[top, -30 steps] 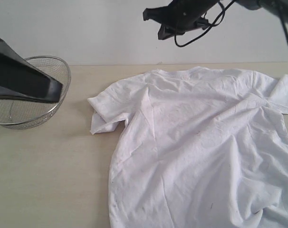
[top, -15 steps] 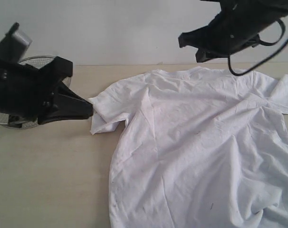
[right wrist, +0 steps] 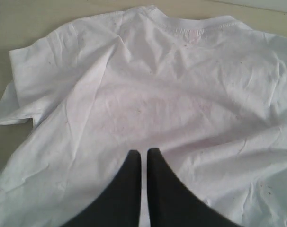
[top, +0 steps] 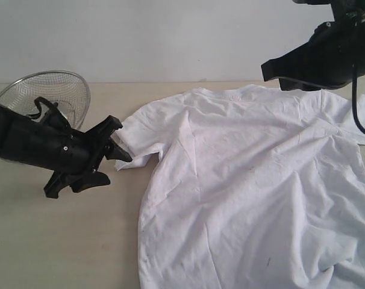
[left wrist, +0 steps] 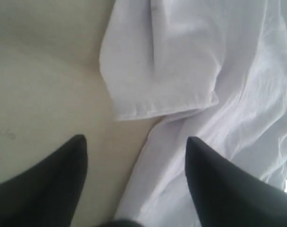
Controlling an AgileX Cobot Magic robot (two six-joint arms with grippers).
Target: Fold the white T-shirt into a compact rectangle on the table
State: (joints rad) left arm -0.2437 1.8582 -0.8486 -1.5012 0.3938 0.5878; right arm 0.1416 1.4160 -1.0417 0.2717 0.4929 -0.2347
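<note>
The white T-shirt [top: 249,180] lies spread and wrinkled on the table [top: 62,241], collar toward the back wall, faint pink lettering showing through the cloth [right wrist: 148,106]. My left gripper [top: 118,139] is open just off the shirt's left sleeve [top: 137,141]. In the left wrist view its gripper [left wrist: 136,142] straddles the shirt's side edge, with the folded sleeve [left wrist: 157,71] just beyond the tips and nothing held. My right gripper [right wrist: 143,152] is shut and empty, hovering above the shirt's back. In the exterior view its arm [top: 321,57] hangs over the far right shoulder.
A silver wire-mesh bowl [top: 50,90] stands at the back left, close behind the left arm. Bare beige tabletop runs along the left and front left. The shirt runs past the frame's right and bottom edges.
The left arm swung down from over the bowl to the left sleeve and its jaws opened. The right arm moved to the right above the shirt, still shut.
</note>
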